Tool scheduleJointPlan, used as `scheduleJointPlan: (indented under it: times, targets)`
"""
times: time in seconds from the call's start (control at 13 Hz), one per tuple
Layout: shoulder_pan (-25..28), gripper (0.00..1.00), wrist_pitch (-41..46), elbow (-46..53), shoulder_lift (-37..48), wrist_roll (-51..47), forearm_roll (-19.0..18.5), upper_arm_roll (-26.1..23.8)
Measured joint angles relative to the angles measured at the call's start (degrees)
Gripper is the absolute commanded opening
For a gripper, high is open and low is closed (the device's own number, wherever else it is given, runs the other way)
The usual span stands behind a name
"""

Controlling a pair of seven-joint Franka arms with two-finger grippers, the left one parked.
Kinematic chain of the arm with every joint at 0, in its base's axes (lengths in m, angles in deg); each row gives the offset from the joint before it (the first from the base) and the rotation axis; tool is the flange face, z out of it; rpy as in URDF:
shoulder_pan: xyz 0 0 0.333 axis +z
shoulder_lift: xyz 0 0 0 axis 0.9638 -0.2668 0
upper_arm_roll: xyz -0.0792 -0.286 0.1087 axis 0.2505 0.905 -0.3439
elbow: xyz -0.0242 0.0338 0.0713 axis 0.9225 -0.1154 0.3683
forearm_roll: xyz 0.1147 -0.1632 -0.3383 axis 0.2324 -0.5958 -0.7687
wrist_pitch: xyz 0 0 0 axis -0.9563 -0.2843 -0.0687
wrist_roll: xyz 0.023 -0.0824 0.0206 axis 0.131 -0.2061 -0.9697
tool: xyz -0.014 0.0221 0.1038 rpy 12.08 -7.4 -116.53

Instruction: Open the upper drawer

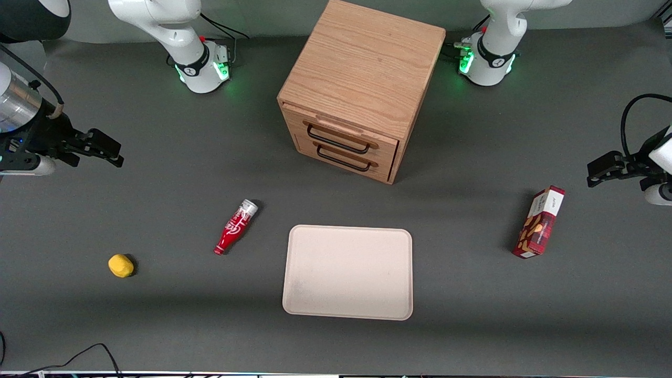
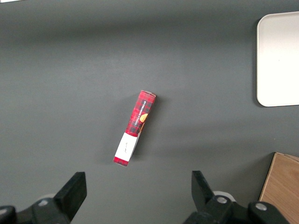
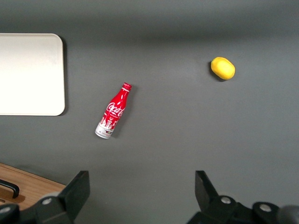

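The oak cabinet stands at the middle of the table, farther from the front camera than the tray. Its upper drawer is shut, its thin black wire handle just above the lower drawer's handle. My right gripper hovers above the table, open and empty, well off toward the working arm's end, apart from the cabinet. In the right wrist view the gripper has its fingers wide apart over bare table, and a corner of the cabinet with a bit of black handle shows.
A red Coca-Cola bottle lies between the gripper and the tray, also in the right wrist view. A yellow lemon-like object lies nearer the camera. A pale tray lies in front of the cabinet. A red snack box lies toward the parked arm's end.
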Motion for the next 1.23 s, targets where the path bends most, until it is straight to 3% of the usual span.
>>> scheduleJointPlan:
  times: [0.31,0.46,0.62,1.0,1.15,1.23]
  targets:
    - [-0.1,1.0,0.0,-0.1,-0.1,0.0,0.5,-0.1]
    - [-0.1,1.0,0.0,-0.1,-0.5,1.0,3.2,-2.1]
    - [0.0,1.0,-0.1,0.0,-1.4,2.9,5.2,-8.2]
    - [0.8,1.0,-4.3,2.1,-9.0,8.6,5.4,-27.7]
    - [1.3,1.0,-9.0,2.4,-14.1,11.0,3.4,-32.9]
    - [2.1,1.0,-11.0,2.6,-16.7,12.0,0.6,-34.7]
